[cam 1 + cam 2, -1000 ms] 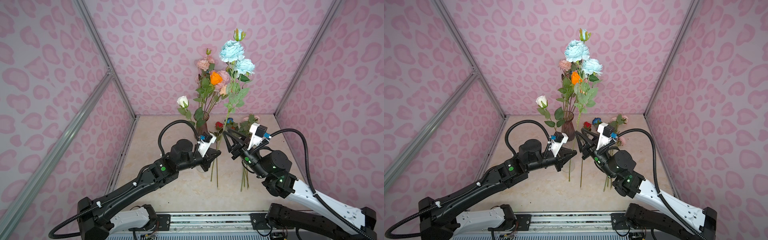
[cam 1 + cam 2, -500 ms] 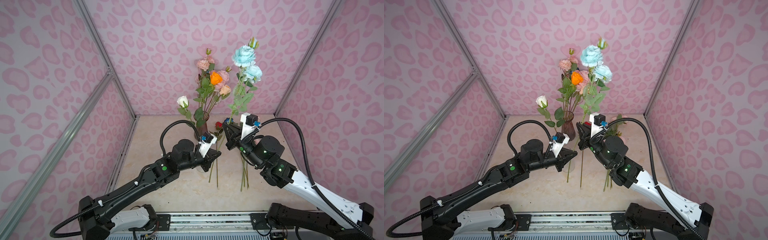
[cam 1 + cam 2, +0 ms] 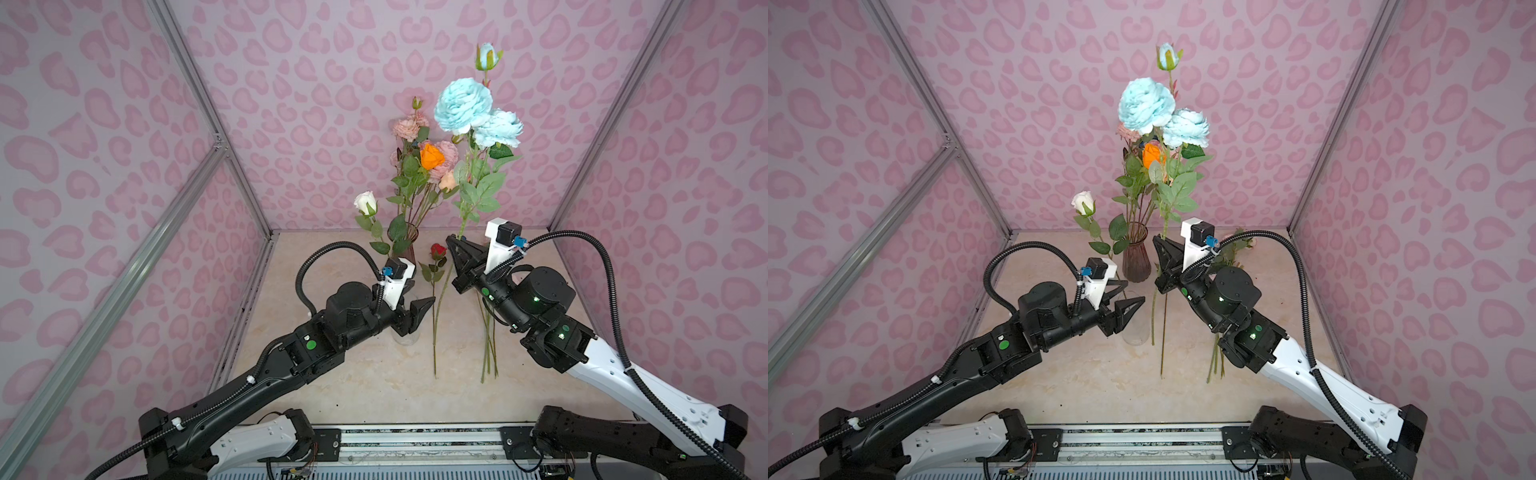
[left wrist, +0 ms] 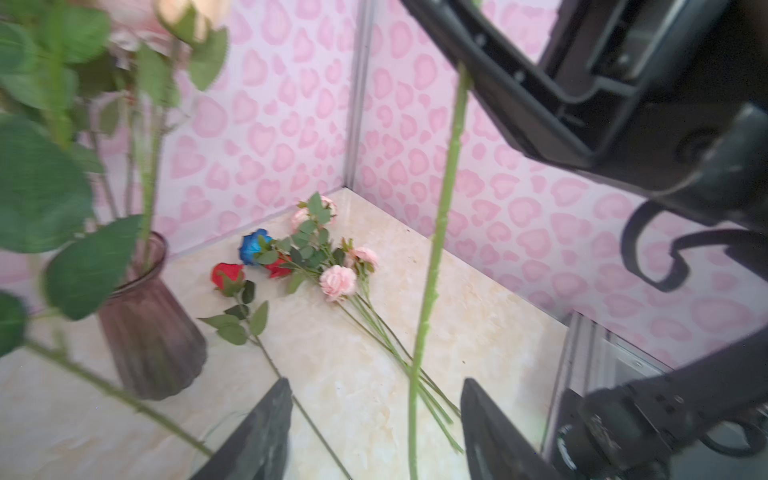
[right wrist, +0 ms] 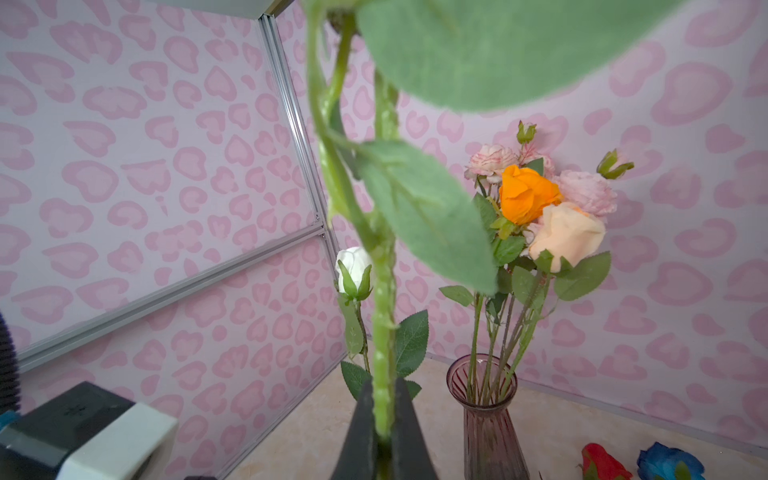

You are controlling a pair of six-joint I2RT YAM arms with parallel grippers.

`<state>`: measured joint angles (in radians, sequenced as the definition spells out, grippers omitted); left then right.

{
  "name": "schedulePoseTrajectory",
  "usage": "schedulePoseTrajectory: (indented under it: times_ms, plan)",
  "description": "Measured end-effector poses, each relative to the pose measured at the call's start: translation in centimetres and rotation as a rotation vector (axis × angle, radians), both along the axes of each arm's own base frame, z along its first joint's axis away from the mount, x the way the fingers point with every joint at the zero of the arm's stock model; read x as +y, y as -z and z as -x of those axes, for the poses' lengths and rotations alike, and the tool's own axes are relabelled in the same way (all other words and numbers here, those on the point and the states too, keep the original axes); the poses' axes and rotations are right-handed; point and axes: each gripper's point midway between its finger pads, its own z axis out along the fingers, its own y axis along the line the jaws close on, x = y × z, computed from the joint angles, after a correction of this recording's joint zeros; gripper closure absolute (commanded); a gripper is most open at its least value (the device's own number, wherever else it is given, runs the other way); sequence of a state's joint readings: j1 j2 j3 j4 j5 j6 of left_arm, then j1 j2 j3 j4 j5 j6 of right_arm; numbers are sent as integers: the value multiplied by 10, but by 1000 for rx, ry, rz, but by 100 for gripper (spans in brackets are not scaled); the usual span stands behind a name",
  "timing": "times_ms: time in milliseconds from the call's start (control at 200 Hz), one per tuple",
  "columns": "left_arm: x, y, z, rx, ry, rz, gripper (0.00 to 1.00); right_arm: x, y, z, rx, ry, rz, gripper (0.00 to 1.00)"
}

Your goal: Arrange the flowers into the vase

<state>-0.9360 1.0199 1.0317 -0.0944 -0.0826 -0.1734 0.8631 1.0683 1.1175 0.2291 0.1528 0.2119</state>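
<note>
- Since a second ago the light blue flower (image 3: 461, 104) has changed hands. The left hand (image 3: 415, 297), then clamped on its stem, now stands spread, with the stem hanging free between its fingers (image 4: 266, 436). The right hand (image 3: 453, 243), then gaping, is now clenched on the stem below the leaves.
- The flower stands upright in the air, just right of the purple vase (image 3: 1136, 259).
- We judge it light but top-heavy, with a stiff, knobbly stem and soft blooms. The bare stem under the lowest leaves looks like the place to take hold.
- On the held stem we count two open blooms and one bud.
- In the purple vase we count one orange rose (image 3: 432, 157), one peach rose (image 5: 567, 232) and several pale pink blooms (image 5: 586, 191).
- One white rose (image 3: 365, 203) rises near a clear glass vase (image 3: 1136, 328).
- On the bench (image 3: 374, 395) lie two red roses (image 4: 226, 276), one dark blue rose (image 4: 253, 247) and several pink blooms (image 4: 338, 280).
</note>
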Motion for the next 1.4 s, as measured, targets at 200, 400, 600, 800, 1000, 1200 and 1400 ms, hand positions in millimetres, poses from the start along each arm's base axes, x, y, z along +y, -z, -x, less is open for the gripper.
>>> schedulePoseTrajectory:
  times_ms: [200, 400, 600, 800, 1000, 1200, 1400]
  plan:
    - [78, -18, -33, -84, -437, 34, 24, 6, -25, -16, -73, 59, -22, 100]
    - [144, -34, -45, -113, -735, 119, 18, 19, -44, -44, -121, 108, -20, 100]
    - [177, -32, -53, -97, -864, 178, 18, 37, -28, -75, -110, 116, -9, 100]
    - [177, -29, -56, -90, -869, 176, 18, 51, 2, -88, -72, 91, -17, 100]
    - [173, -24, -59, -80, -863, 166, 19, 57, 48, -88, -4, 81, 5, 100]
    - [169, -20, -61, -71, -851, 159, 19, 63, 96, -80, 76, 73, 31, 95]
    - [167, -18, -62, -68, -848, 153, 19, 69, 130, -74, 141, 56, 54, 89]
